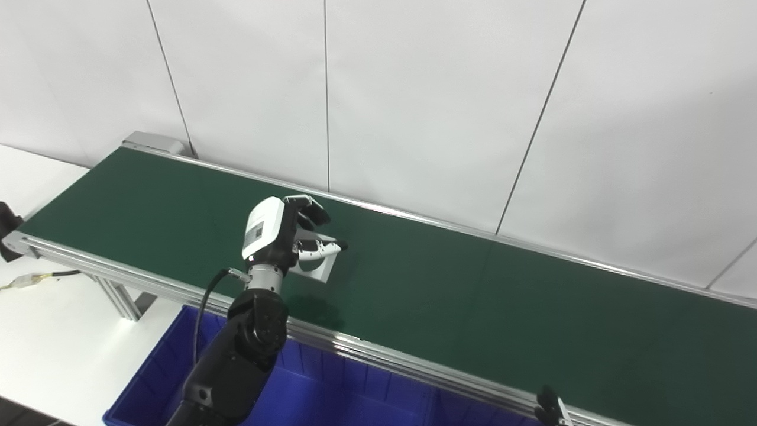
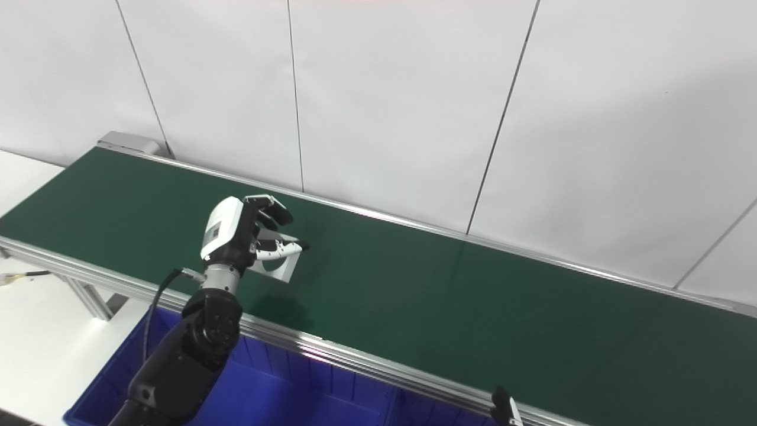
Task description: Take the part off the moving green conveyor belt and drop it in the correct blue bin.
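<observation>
I see my left robot hand, left of frame centre, fingers curled around the white part on the green conveyor belt.

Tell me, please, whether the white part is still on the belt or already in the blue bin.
On the belt: the white part lies on the green surface beneath the left hand, outside the blue bin.
</observation>
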Tool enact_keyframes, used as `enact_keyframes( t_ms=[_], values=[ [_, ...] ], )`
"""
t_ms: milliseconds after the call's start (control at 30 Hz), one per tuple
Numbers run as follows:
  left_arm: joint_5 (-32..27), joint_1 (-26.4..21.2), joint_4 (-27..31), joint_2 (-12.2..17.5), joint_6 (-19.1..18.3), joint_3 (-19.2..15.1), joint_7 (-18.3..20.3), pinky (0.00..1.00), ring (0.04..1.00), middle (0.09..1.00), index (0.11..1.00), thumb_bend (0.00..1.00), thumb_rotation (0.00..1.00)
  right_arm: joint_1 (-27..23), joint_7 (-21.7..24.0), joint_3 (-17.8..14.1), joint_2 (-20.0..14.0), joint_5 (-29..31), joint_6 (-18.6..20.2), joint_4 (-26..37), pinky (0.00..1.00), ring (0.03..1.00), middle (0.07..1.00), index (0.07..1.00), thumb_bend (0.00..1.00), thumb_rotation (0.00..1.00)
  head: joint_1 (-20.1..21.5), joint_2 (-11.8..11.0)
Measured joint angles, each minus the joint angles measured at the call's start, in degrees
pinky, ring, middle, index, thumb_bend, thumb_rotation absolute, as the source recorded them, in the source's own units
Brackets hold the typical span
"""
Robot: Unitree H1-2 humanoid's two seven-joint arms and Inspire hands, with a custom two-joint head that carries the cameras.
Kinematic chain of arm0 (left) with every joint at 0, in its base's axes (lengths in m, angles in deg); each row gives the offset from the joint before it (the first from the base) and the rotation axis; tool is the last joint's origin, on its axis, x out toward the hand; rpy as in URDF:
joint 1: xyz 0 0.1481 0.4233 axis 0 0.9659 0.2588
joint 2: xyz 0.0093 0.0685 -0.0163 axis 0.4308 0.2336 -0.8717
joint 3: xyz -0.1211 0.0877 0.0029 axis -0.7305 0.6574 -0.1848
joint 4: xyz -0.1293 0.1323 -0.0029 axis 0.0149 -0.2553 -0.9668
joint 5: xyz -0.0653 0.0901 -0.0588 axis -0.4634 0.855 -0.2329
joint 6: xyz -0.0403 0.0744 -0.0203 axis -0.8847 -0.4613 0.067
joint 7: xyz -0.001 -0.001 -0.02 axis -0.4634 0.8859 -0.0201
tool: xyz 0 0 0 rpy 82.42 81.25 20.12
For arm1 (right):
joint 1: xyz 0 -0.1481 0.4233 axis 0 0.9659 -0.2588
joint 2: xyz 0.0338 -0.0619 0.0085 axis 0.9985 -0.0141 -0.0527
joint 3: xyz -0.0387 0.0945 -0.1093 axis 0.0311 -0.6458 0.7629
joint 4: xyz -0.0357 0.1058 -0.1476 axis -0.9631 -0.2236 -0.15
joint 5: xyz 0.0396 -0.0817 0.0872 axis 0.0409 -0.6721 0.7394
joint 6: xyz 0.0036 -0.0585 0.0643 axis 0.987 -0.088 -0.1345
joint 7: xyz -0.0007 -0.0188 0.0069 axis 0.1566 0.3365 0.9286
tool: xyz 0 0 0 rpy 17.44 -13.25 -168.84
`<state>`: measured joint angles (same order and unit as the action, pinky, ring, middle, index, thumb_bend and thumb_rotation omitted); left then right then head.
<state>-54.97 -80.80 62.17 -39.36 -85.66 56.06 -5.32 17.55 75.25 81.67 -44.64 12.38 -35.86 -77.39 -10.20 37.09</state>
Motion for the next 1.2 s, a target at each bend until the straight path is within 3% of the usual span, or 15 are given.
enact_keyframes(
  t_ms=[300,600,733,1067,1200],
  values=[
    [-3.77,7.43,8.5,-1.86,0.76,-1.02,1.35,0.37,0.45,0.521,0.481,0.47,0.0,0.01,0.0,0.12,0.06,0.06,0.0,0.0,0.92,0.953,0.962,0.978,0.76,0.38,0.53,0.26],
    [-3.88,14.36,11.44,-2.59,6.65,-0.23,1.34,0.36,0.442,0.511,0.491,0.47,0.0,0.1,0.0,0.2,0.15,0.0,0.0,0.01,0.92,0.949,0.958,0.975,0.77,0.39,1.06,0.62],
    [-3.87,17.09,12.25,-3.21,7.2,0.5,1.83,0.35,0.439,0.509,0.495,0.47,0.0,0.06,0.0,0.24,0.15,-0.18,0.01,0.02,0.91,0.947,0.959,0.977,0.77,0.41,1.41,1.14],
    [-3.77,22.9,12.7,-3.27,10.68,4.67,5.39,0.38,0.442,0.511,0.49,0.47,0.0,0.09,0.0,0.46,0.37,-0.9,0.01,0.19,0.9,0.942,0.952,0.976,0.77,0.41,6.33,4.39],
    [-3.25,24.83,12.7,-2.1,11.03,6.78,8.81,0.38,0.45,0.517,0.482,0.47,0.0,0.24,0.0,0.57,0.53,-1.43,0.18,1.67,0.88,0.937,0.955,0.98,0.78,0.45,10.97,6.85]
  ],
)
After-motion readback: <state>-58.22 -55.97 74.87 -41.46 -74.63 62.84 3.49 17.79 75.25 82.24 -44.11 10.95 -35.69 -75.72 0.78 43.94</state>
